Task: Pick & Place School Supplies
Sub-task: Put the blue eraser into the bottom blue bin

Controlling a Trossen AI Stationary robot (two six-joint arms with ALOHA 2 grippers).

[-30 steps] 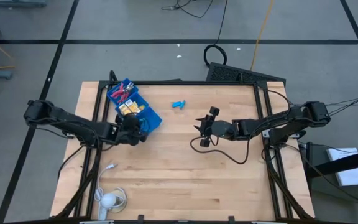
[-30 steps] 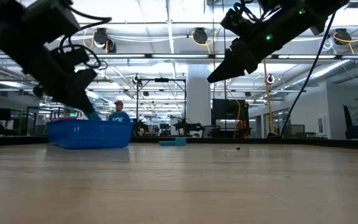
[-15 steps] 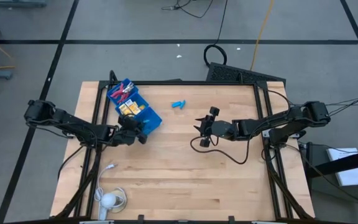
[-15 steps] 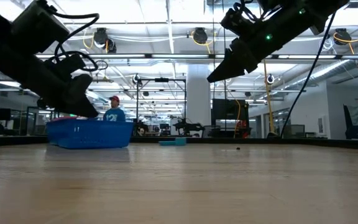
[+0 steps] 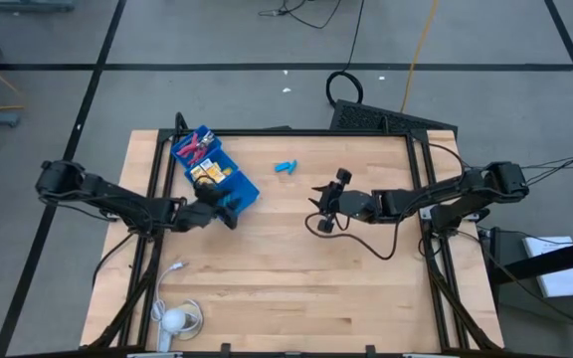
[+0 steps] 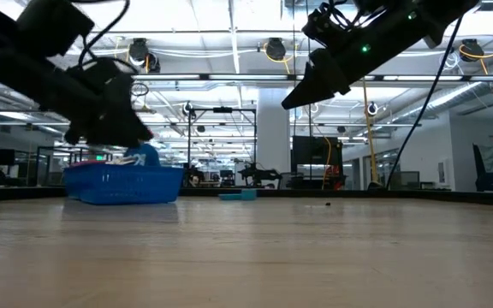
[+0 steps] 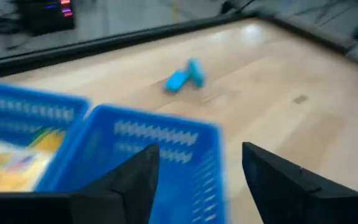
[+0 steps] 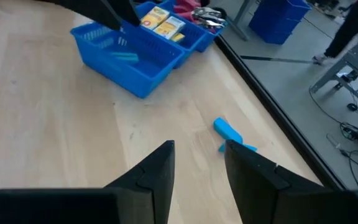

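Note:
The blue compartment tray [image 5: 212, 171] stands at the table's far left. It holds red-handled scissors [image 8: 194, 14], yellow-orange blocks [image 8: 163, 23] and, in its near compartment, a light-blue piece [image 8: 124, 57]. More light-blue pieces [image 5: 286, 167] lie on the bare wood to the right of the tray; they also show in the right wrist view [image 8: 232, 134] and the left wrist view [image 7: 185, 76]. My left gripper [image 5: 225, 211] is open and empty, just above the tray's near corner [image 7: 160, 155]. My right gripper [image 5: 320, 206] is open and empty above the table's middle, short of the loose pieces.
A white cable with a round white object [image 5: 177, 316] lies at the near left corner. Dark rails [image 5: 152, 189] run along the table's left and right sides. Bare wood [image 5: 296, 278] spreads over the near half.
My left gripper has opened above the tray, letting go of a light-blue piece, and shifted a little toward the table's right edge, tipping from pointing down toward level. My right arm has stayed nearly still.

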